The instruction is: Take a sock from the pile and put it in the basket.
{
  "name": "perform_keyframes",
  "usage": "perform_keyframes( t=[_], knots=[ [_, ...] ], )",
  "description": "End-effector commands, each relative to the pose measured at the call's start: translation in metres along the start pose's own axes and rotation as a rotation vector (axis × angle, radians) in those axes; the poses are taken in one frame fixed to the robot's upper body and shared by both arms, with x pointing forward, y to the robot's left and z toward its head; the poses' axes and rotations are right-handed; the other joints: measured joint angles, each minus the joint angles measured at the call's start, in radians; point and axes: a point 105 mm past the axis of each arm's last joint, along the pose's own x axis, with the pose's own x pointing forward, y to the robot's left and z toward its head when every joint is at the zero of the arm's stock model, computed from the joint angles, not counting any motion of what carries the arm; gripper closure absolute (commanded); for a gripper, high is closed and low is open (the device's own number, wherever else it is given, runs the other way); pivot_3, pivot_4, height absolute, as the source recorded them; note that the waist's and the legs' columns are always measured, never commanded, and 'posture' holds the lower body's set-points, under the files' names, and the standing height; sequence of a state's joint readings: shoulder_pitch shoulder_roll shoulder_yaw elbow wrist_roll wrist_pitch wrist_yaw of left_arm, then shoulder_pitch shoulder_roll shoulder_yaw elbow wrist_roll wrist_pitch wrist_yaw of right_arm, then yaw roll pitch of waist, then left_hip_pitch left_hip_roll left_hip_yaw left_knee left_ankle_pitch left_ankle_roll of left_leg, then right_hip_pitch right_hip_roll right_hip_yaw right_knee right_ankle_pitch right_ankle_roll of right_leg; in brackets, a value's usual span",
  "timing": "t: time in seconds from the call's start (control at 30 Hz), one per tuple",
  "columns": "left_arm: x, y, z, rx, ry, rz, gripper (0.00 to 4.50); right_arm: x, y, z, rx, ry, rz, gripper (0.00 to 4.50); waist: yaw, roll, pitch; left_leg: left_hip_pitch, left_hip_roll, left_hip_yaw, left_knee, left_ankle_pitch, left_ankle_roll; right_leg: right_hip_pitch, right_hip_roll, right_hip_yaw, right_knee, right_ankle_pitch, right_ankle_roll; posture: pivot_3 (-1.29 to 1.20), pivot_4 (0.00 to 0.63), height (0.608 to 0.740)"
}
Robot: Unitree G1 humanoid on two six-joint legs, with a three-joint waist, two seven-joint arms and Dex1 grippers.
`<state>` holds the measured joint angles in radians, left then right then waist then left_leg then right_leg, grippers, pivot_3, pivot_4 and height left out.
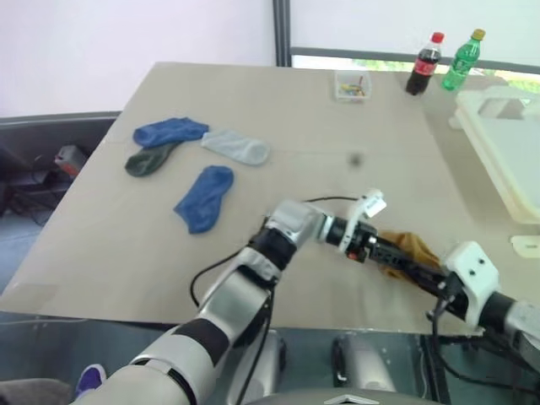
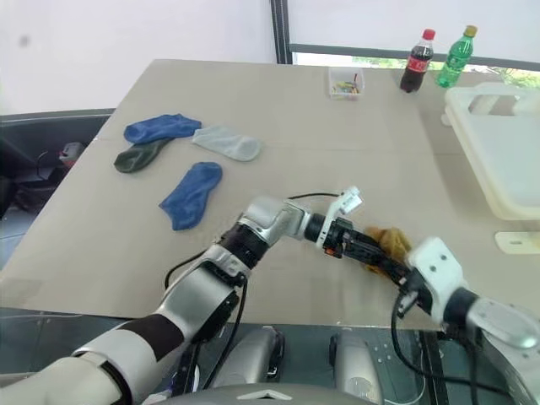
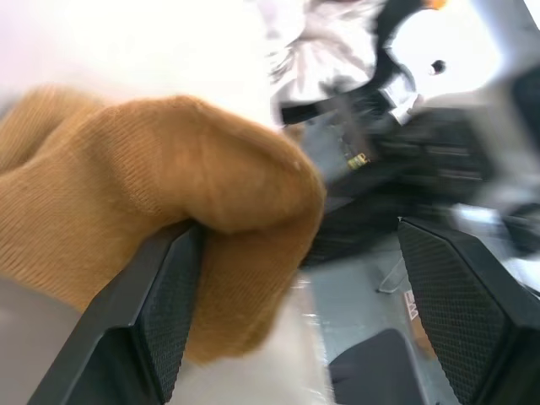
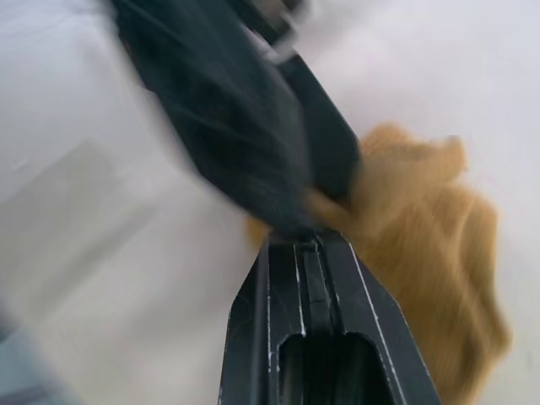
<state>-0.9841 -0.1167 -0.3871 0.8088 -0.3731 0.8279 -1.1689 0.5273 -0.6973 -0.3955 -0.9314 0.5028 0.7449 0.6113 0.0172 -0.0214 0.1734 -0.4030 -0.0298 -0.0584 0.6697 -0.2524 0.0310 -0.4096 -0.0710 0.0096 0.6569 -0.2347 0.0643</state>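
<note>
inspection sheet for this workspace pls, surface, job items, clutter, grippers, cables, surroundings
surface: beige table, mostly bare
job's things: pile of socks at far left, two blue, one dark green, one pale grey; mustard sock near the front edge between the grippers; basket at the right edge, no sock seen in it
clutter: small clear box, cola bottle, green bottle, all at the far edge
grippers: left gripper open, one finger against the mustard sock; right gripper at the sock, nearly closed, grip unclear
cables: black cable looping along the left arm
surroundings: pale wall, window strip behind the bottles, dark items on the floor at left
</note>
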Motion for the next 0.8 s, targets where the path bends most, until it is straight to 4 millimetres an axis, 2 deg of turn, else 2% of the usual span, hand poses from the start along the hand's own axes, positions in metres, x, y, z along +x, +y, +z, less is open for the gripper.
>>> perform_keyframes(
  t=[0.03, 0.07, 0.1, 0.17, 0.23, 0.3, 0.4, 0.47, 0.53, 0.63, 0.8],
  knots=[
    [0.008, 0.019, -0.022, -0.007, 0.093, 0.099, 0.63, -0.015, 0.003, 0.017, -0.016, -0.064, -0.018, 3.27, -0.001, -0.001, -0.001, 0.001, 0.000, 0.000, 0.000, 0.000, 0.000, 0.001, 0.000, 0.000, 0.000, 0.000, 0.000, 0.00, 0.150, 0.740],
    [0.009, 0.021, -0.026, 0.001, 0.103, 0.104, 0.63, -0.017, 0.002, 0.020, -0.012, -0.076, -0.027, 2.72, -0.002, -0.001, -0.002, 0.003, 0.001, 0.000, 0.000, 0.000, 0.000, 0.003, 0.000, 0.000, -0.001, -0.002, 0.004, 0.00, 0.150, 0.740],
    [0.008, 0.020, -0.025, 0.019, 0.097, 0.095, 0.63, -0.017, -0.002, 0.025, -0.010, -0.096, -0.043, 2.43, -0.004, -0.001, -0.002, 0.007, 0.002, 0.000, 0.000, -0.001, 0.001, 0.007, 0.000, 0.000, -0.002, -0.002, 0.004, 0.00, 0.150, 0.740],
    [0.006, 0.016, -0.019, 0.073, 0.070, 0.068, 0.63, -0.014, -0.007, 0.032, -0.003, -0.126, -0.064, 1.39, -0.004, -0.002, -0.003, 0.010, 0.004, -0.001, 0.001, -0.001, 0.001, 0.012, 0.000, -0.002, -0.006, -0.002, 0.004, 0.00, 0.150, 0.740],
    [-0.003, 0.007, -0.009, 0.181, 0.041, 0.028, 0.63, -0.002, -0.016, 0.040, 0.001, -0.152, -0.073, 0.62, -0.008, -0.001, -0.004, 0.013, 0.005, -0.001, 0.001, -0.001, 0.001, 0.016, 0.000, -0.002, -0.008, -0.003, 0.002, 0.00, 0.150, 0.740],
    [-0.011, 0.000, -0.004, 0.268, 0.023, 0.006, 0.63, 0.011, -0.026, 0.042, 0.015, -0.151, -0.090, 0.07, -0.012, 0.000, -0.004, 0.013, 0.006, 0.001, 0.001, -0.001, 0.001, 0.015, 0.000, -0.001, -0.008, -0.003, 0.001, 0.00, 0.150, 0.740],
    [-0.023, -0.011, 0.001, 0.499, 0.001, 0.023, 0.63, 0.030, -0.044, 0.039, 0.075, -0.126, -0.108, 0.07, -0.004, 0.004, -0.005, 0.005, 0.005, -0.003, 0.000, -0.001, 0.001, 0.008, 0.001, -0.003, -0.009, 0.002, 0.000, 0.00, 0.150, 0.740],
    [-0.027, -0.016, 0.001, 0.602, -0.006, 0.045, 0.63, 0.040, -0.049, 0.034, 0.121, -0.103, -0.100, 0.07, -0.005, 0.006, -0.005, 0.002, 0.005, 0.001, -0.002, -0.001, 0.001, 0.004, 0.001, 0.002, -0.008, 0.003, 0.000, 0.00, 0.150, 0.740],
    [-0.030, -0.018, 0.004, 0.635, -0.025, 0.067, 0.63, 0.046, -0.052, 0.025, 0.142, -0.055, -0.098, 0.07, 0.002, 0.007, -0.006, 0.001, 0.004, 0.002, -0.002, -0.001, 0.001, 0.001, 0.000, 0.003, -0.008, 0.003, -0.001, 0.00, 0.150, 0.740],
    [-0.039, -0.019, 0.011, 0.698, -0.058, 0.115, 0.63, 0.052, -0.059, 0.003, 0.152, 0.058, -0.136, 0.07, 0.010, 0.007, -0.006, -0.010, 0.003, -0.001, 0.001, -0.001, 0.001, -0.005, -0.001, 0.000, -0.010, 0.003, 0.000, 0.00, 0.150, 0.740],
    [-0.061, -0.025, 0.021, 0.776, -0.106, 0.156, 0.63, 0.048, -0.063, -0.022, 0.183, 0.187, -0.147, 0.07, 0.005, 0.008, -0.006, -0.009, 0.001, -0.001, 0.001, -0.001, 0.002, -0.005, -0.002, -0.001, -0.010, 0.003, 0.000, 0.00, 0.150, 0.740]
  ],
)
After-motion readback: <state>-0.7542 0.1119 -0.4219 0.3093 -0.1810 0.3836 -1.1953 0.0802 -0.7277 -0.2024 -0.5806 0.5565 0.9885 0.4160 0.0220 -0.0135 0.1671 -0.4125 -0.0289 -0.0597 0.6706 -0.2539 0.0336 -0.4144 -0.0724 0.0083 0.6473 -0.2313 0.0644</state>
